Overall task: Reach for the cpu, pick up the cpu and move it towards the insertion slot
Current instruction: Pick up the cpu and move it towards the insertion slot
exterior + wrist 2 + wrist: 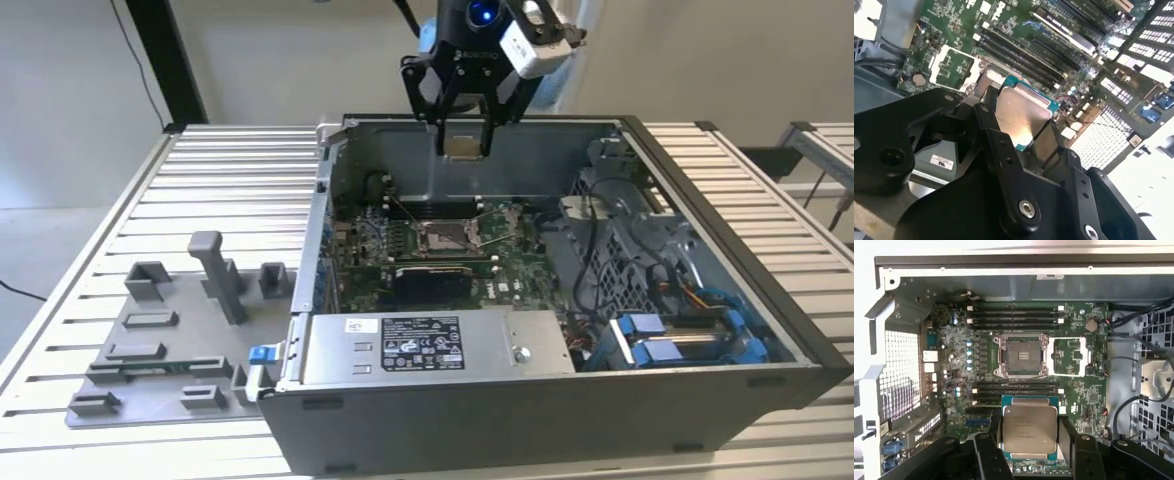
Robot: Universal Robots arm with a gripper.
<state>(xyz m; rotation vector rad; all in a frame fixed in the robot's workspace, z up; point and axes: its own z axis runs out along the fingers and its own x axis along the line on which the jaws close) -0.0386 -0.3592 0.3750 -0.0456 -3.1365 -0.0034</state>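
My gripper (pixel 463 140) hangs above the open computer case, shut on the cpu (pixel 463 146), a flat square chip with a pale metal top. In both wrist views the cpu (pixel 1029 429) (pixel 1021 119) sits between the black fingers (pixel 1070 437) with its teal rim showing. The insertion slot (pixel 1020 355), a square socket with a shiny metal frame and dark centre, lies open on the green motherboard (pixel 514 285). In the exterior view the insertion slot (pixel 445 237) is well below the held chip, near the board's middle.
The case walls (pixel 607 125) ring the motherboard. A power supply (pixel 420 345) fills the near side, and cables with blue drive brackets (pixel 667 340) sit at the exterior view's right. A grey plastic tray (pixel 160 345) with raised blocks lies on the slatted table at the exterior view's left.
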